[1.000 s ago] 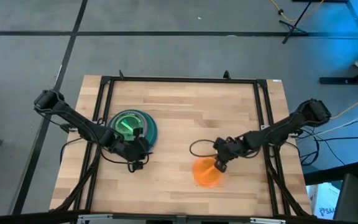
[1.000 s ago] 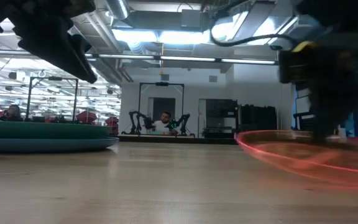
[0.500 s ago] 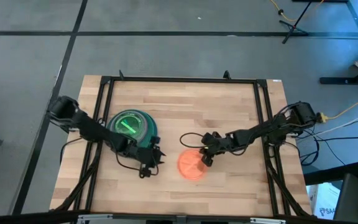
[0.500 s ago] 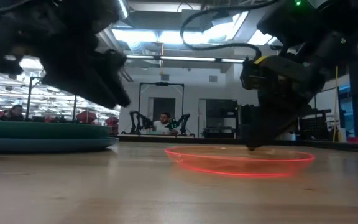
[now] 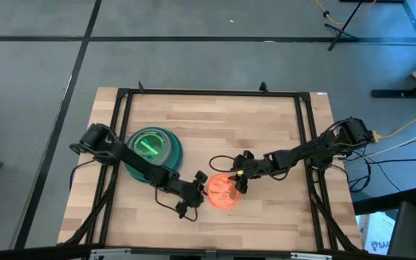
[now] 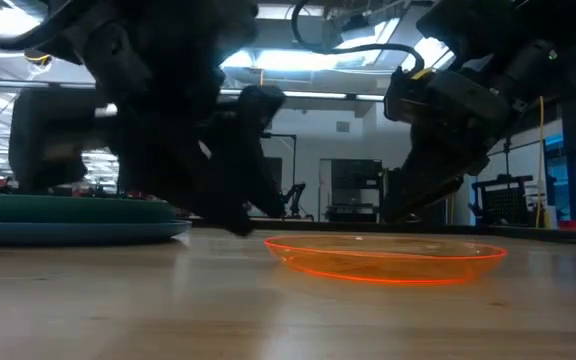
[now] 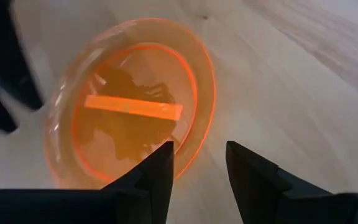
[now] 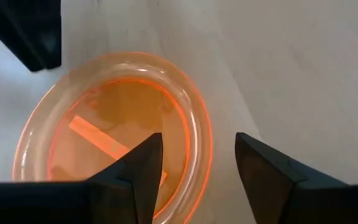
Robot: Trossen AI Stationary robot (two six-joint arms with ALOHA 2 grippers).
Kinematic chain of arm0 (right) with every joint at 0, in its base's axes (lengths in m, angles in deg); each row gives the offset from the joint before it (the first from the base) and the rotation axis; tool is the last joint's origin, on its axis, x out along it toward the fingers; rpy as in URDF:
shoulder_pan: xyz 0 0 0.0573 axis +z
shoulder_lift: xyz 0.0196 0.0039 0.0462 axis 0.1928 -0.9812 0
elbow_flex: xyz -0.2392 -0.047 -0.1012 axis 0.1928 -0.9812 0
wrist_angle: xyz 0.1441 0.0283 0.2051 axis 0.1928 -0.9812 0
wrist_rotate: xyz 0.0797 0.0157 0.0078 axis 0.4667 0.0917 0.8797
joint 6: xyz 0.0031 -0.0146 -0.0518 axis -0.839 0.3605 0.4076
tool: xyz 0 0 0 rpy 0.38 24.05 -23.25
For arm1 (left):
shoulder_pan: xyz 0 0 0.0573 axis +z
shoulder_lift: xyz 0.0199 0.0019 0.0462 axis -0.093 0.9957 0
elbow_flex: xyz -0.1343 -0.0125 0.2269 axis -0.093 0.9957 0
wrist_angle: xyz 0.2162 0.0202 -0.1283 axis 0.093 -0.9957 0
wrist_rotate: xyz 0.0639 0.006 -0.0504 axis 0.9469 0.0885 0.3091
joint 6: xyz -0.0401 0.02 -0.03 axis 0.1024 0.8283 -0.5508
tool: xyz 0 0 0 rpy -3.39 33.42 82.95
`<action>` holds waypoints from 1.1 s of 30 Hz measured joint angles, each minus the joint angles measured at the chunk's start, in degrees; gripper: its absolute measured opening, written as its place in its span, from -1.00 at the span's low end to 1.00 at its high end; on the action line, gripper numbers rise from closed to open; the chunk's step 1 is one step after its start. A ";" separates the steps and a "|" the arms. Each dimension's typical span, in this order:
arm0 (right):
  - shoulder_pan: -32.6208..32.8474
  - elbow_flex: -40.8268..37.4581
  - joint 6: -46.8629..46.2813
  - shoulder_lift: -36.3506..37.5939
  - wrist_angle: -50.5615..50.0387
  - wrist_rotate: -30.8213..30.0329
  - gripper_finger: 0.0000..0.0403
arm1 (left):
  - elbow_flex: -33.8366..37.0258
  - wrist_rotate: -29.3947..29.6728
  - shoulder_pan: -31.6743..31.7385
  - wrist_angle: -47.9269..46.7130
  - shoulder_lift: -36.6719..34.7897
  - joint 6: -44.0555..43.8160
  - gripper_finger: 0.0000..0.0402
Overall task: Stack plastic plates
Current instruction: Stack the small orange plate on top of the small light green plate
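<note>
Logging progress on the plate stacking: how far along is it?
Done: a stack with a green plate on top sits on the table's left. In hand: the orange plate lies flat, the open left gripper and open right gripper at opposite rims. Left: putting it on the stack.

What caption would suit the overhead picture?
Both grippers, left and right, open at opposite edges of a small translucent orange plastic plate, beside a green-topped plate stack.
</note>
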 joint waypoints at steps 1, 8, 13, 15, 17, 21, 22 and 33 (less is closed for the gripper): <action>0.00 0.00 0.68 0.00 0.06 -0.58 -0.04 | -0.61 -0.02 0.00 -0.09 0.89 1.17 -0.30; 0.00 0.00 2.39 0.04 1.44 -6.32 -0.06 | -4.93 -1.30 1.07 -0.10 6.64 6.41 -0.33; 0.00 0.00 2.43 0.04 2.52 -8.61 -0.06 | -5.62 -2.12 1.15 -0.44 7.23 6.84 -0.56; 0.00 0.00 3.26 0.07 2.90 -8.12 -0.06 | -5.62 -2.00 1.16 -0.81 7.23 5.80 -0.70; 0.27 0.00 4.64 0.82 2.33 -6.27 -0.06 | -5.61 -0.82 1.14 -1.65 7.05 5.01 -0.86; 2.70 0.00 5.34 5.01 -0.14 -7.28 -0.06 | -5.53 5.33 0.75 -5.17 5.93 2.29 -0.97; 3.65 0.00 5.38 6.54 -1.15 -8.53 -0.06 | -5.53 6.51 0.58 -5.81 5.58 1.47 -0.96; 17.40 0.04 3.83 22.75 -12.59 -28.81 -0.06 | -5.45 17.18 -2.65 -26.55 -10.02 -13.97 -0.99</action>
